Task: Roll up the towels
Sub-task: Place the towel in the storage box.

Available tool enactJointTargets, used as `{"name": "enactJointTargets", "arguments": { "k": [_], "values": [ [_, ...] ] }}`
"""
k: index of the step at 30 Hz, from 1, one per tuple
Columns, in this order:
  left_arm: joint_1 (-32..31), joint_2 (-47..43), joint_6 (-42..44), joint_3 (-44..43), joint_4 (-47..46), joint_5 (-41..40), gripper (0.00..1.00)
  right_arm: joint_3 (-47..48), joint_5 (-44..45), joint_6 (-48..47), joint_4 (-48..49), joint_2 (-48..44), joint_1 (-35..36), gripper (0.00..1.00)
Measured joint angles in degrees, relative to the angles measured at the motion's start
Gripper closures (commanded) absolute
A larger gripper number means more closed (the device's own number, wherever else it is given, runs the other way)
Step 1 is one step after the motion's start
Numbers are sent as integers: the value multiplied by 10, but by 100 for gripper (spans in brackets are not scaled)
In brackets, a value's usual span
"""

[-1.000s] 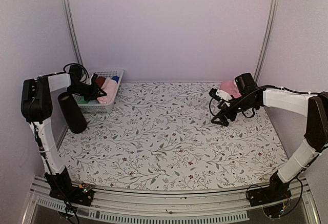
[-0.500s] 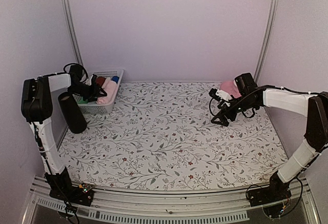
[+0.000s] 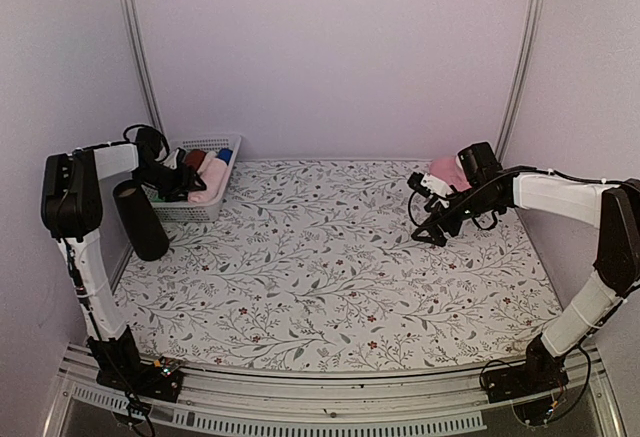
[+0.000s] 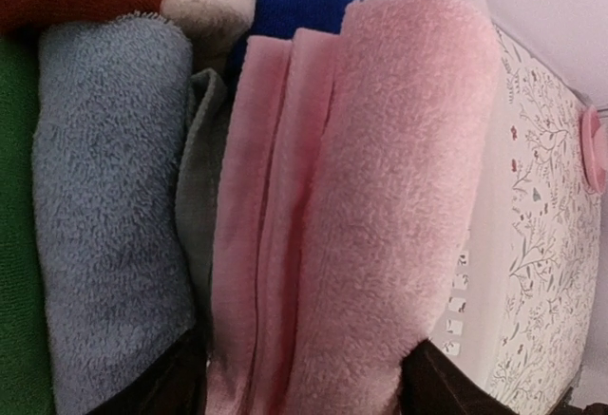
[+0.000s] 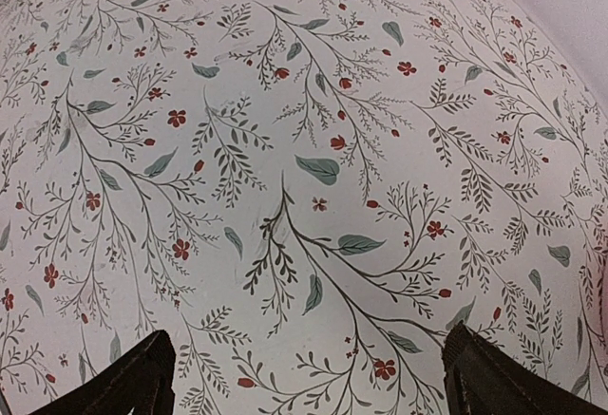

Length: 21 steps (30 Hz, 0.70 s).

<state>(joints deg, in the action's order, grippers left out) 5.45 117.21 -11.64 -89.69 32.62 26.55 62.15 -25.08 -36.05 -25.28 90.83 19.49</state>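
Placement of the pink towel (image 4: 361,197) in the basket (image 3: 188,213) looks nearly done: left gripper (image 4: 304,391) straddles it, jaws wide. Right gripper (image 5: 313,386) hangs wide, empty. Next: lift clear without snagging.

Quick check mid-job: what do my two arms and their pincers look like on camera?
The left arm and right arm are white tubular links joined by bulky black joint housings. The left pincer and right pincer are black, with dark blunt fingertips. Thin black cables loop loosely beside the wrists. No markings are readable.
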Motion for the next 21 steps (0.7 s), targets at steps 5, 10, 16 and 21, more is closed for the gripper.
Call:
{"name": "enactJointTargets", "arguments": {
  "k": [5, 10, 16, 21],
  "values": [
    [-7, -3, 1, 0, 3, -19, 27, 0, -1, 0, 0, 0, 0, 1],
    [-25, -4, 5, -8, 10, -45, 27, 0, -1, 0, 0, 0, 2, 1],
    [-45, -13, 9, -18, 10, -88, 33, 0, -1, 0, 0, 0, 5, 1],
    [-54, -19, 12, -23, 7, -114, 34, 0, 0, -1, 0, 0, 6, 1]
  ]
}}
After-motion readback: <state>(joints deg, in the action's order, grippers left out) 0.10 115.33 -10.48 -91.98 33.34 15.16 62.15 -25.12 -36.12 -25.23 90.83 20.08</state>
